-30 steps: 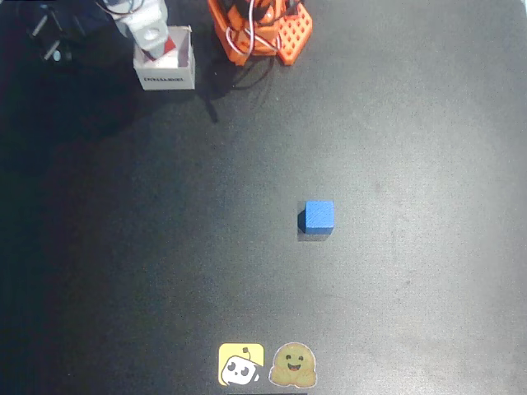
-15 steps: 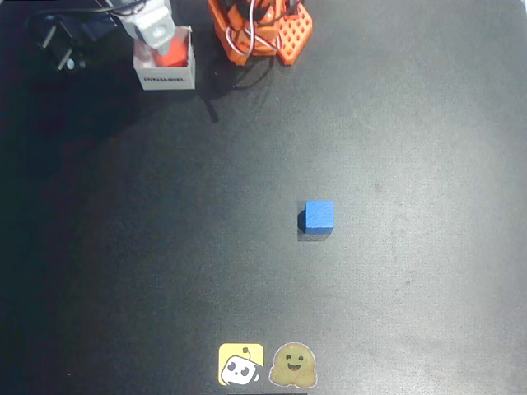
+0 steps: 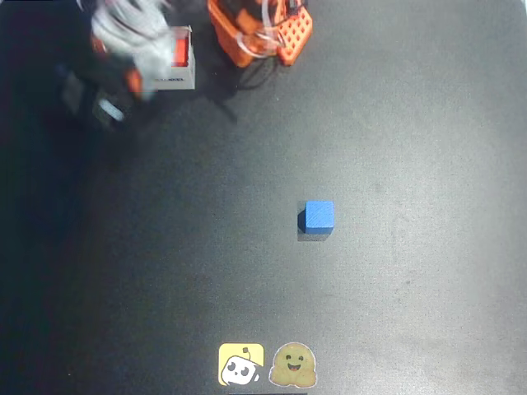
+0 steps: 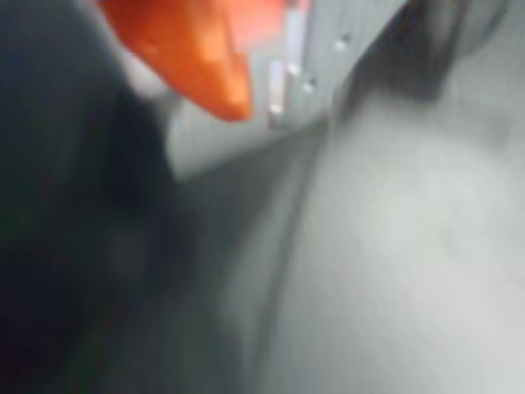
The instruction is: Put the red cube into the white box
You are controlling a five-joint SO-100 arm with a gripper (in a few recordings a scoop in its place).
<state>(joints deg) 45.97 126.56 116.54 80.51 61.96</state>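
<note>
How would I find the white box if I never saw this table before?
Look at the top edge of the dark table in the overhead view, where the orange robot base sits. Just left of that base is the white box, square, with dark print on its near wall. Something red shows inside it, unlike the blue cube sitting alone mid-table.

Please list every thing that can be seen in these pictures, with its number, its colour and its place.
red cube: one, red, inside the white box, overhead view.
white box: one, white with dark print, top left of the table.
blue cube: one, blue, middle of the table, alone.
stickers: two, yellow and tan, bottom edge.
table: one, dark grey.
arm base: one, orange, top edge.
gripper: one, motion-blurred, left of the box; jaws unclear.
</note>
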